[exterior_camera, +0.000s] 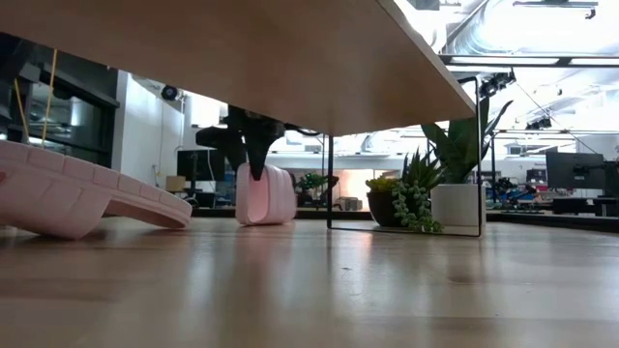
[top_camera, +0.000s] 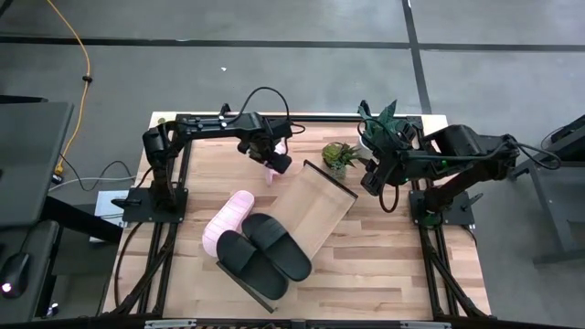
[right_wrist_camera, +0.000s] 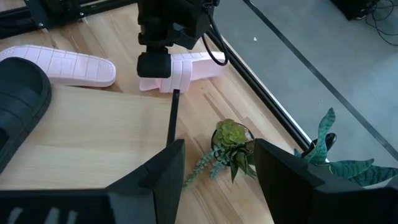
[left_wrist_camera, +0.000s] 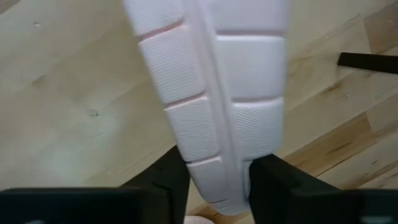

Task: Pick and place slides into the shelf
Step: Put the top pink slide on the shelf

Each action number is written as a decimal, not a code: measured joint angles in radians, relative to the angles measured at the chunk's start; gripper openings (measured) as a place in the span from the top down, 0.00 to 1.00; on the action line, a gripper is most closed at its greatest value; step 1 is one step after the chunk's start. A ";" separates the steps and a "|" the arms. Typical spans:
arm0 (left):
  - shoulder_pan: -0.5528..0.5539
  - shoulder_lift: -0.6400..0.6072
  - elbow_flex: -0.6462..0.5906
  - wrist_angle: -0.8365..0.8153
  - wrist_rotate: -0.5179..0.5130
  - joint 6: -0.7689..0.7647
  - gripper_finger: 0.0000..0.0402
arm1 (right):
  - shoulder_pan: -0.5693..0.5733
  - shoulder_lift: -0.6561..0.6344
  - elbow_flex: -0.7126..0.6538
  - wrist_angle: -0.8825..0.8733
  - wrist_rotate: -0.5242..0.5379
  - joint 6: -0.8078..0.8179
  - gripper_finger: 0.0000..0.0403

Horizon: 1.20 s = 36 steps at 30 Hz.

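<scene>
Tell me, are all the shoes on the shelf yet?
Not yet. Two black slides already lie on the shelf. One pink slide lies on the table beside the shelf, so it is not placed yet. The left gripper is around the other pink slide, which stands on edge on the table. That one needs placing. The right gripper waits open near the plants.

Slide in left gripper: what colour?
Light pink slide, clearest in the left wrist view.
</scene>
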<state>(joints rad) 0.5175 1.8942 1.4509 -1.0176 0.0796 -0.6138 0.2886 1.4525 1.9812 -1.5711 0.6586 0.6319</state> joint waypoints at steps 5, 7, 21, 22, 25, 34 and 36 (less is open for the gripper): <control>-0.001 0.000 0.000 -0.001 -0.002 0.000 0.80 | 0.000 0.000 0.000 0.000 0.000 0.016 0.54; -0.001 0.000 0.000 -0.002 -0.005 0.001 0.83 | 0.000 0.000 0.000 0.000 0.000 0.018 0.54; 0.000 -0.003 0.000 -0.026 -0.091 0.008 0.87 | 0.000 0.000 0.000 0.000 0.000 0.018 0.54; 0.000 -0.007 0.000 -0.030 -0.098 0.012 0.88 | 0.000 0.000 0.000 0.000 0.000 0.018 0.54; 0.000 -0.031 0.000 -0.030 -0.107 0.015 0.88 | 0.000 0.000 0.000 0.000 0.004 0.023 0.54; 0.000 -0.186 0.001 -0.031 -0.163 0.003 0.88 | 0.000 0.000 0.000 0.000 0.013 0.026 0.54; 0.000 -0.233 0.001 -0.031 -0.174 -0.003 0.88 | 0.000 0.000 0.000 0.000 0.027 0.026 0.54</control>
<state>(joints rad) 0.5175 1.6612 1.4517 -1.0489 -0.0946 -0.6165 0.2886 1.4525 1.9812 -1.5711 0.6854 0.6579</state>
